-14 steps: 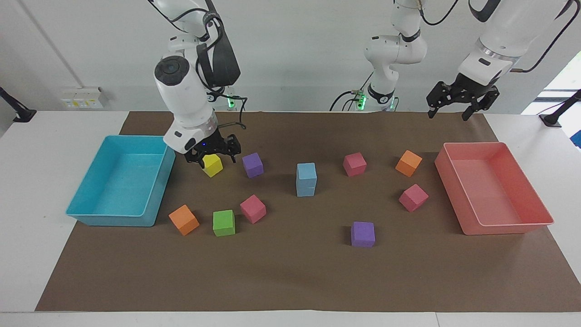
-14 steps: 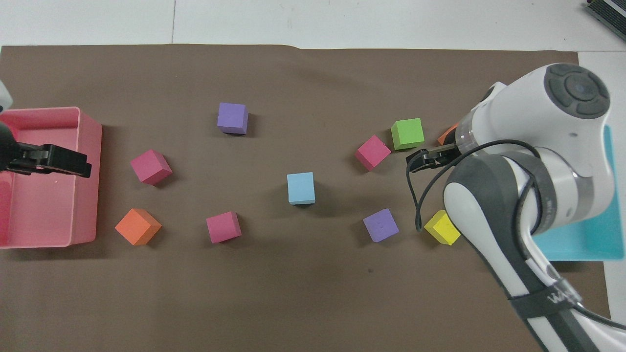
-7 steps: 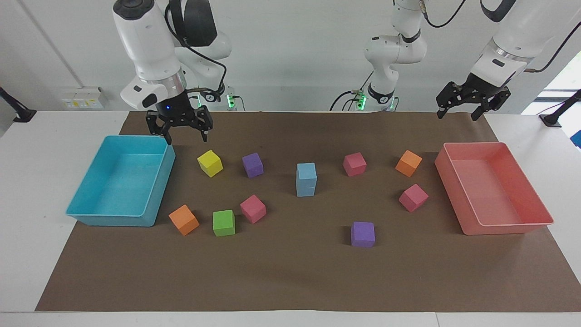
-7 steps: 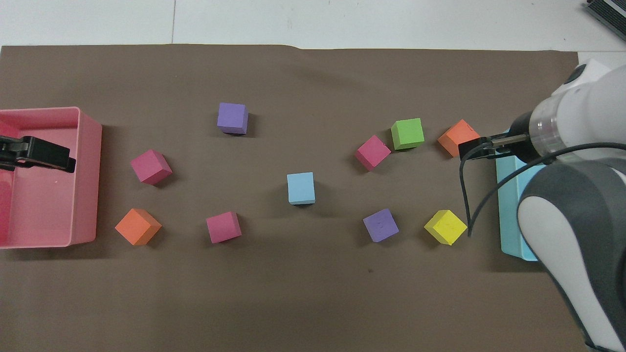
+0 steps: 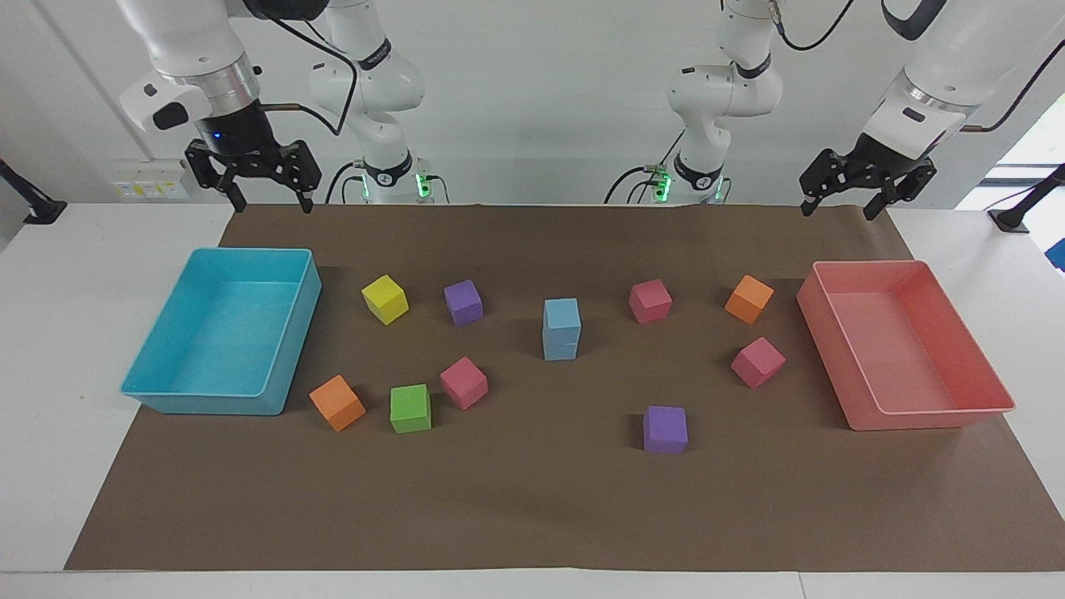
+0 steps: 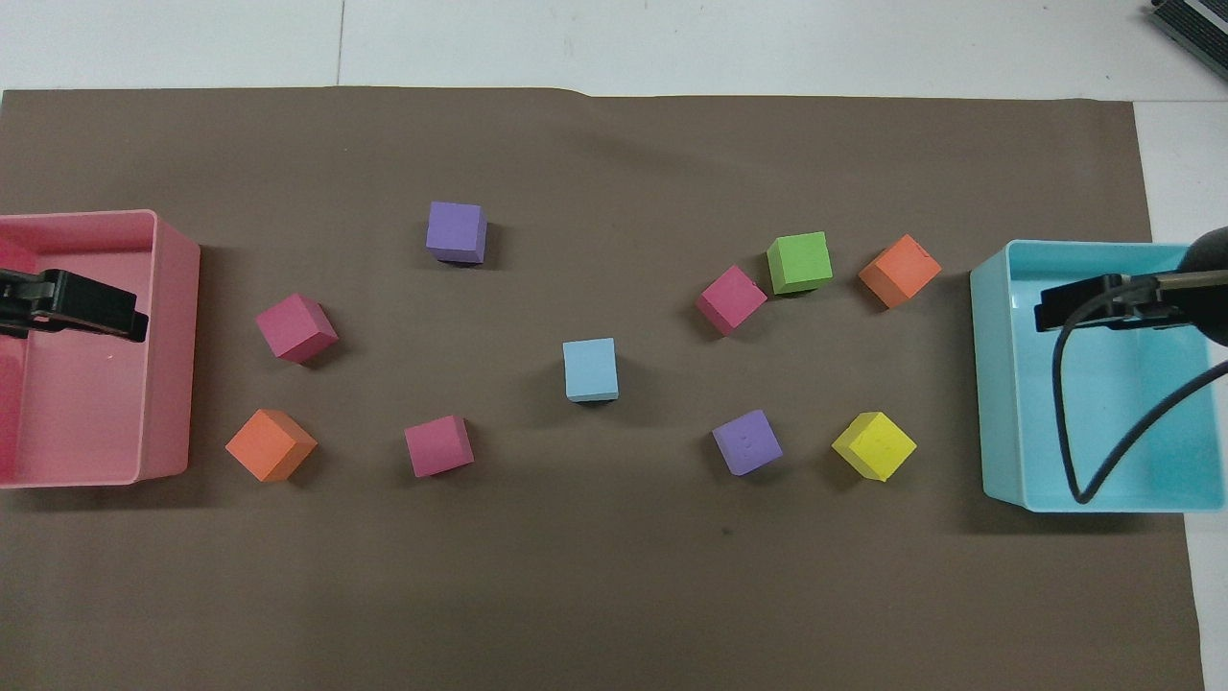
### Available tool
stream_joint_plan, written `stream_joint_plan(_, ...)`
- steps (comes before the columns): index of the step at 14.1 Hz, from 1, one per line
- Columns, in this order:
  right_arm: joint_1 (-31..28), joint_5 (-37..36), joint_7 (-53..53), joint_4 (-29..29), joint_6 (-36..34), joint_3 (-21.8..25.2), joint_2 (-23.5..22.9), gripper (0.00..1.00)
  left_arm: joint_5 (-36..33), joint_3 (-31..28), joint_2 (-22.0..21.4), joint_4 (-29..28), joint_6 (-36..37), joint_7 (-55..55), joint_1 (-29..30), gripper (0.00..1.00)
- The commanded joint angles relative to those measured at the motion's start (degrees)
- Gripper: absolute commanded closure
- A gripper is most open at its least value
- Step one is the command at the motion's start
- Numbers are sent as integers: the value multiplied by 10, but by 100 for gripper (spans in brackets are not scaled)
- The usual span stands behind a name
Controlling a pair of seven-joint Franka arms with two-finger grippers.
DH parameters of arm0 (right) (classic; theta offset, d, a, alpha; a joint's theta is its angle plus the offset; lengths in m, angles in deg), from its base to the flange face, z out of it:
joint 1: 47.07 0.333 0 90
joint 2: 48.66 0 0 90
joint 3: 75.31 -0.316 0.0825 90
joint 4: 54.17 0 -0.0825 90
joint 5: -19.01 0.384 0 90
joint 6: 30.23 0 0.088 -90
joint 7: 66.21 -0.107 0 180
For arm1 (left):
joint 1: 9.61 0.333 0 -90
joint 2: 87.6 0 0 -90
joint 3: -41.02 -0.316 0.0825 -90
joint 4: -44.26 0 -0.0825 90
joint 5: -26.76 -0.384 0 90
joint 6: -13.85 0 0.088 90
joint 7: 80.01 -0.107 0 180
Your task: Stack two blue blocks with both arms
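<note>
Item: blue blocks (image 5: 562, 329), two, stacked one upon the other at frame centre of the facing view, apart from every other cube; the stacking is judged complete. Right gripper (image 5: 250, 175), upper left of that frame, raised, spread and empty. Left gripper (image 5: 865, 179), upper right, likewise spread and empty; both judged clear of the stack, the left parked, the right still moving away.

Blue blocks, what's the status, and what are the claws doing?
Left gripper open, raised over pink tray. Right gripper open, raised by turquoise tray. Blue blocks stacked mid-table. Nothing in the way.
</note>
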Motion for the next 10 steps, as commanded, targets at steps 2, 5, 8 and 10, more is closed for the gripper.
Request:
stream_joint_plan(2,2,-11,14,37,-7,21,33,0,4,7,1,6,-2,-49,2,0)
stream_joint_plan(5,28,-9,14,49,-7,51,34,0,7,11,1,6,-10,-50,0,0)
stream_joint_plan(8,26,-8,14,45,-5,49,31,0,7,12,1,6,-2,-50,-1,0)
stream_joint_plan(10,22,-15,18,44,-6,48,29,0,2,13,-2,6,0,-55,-1,0)
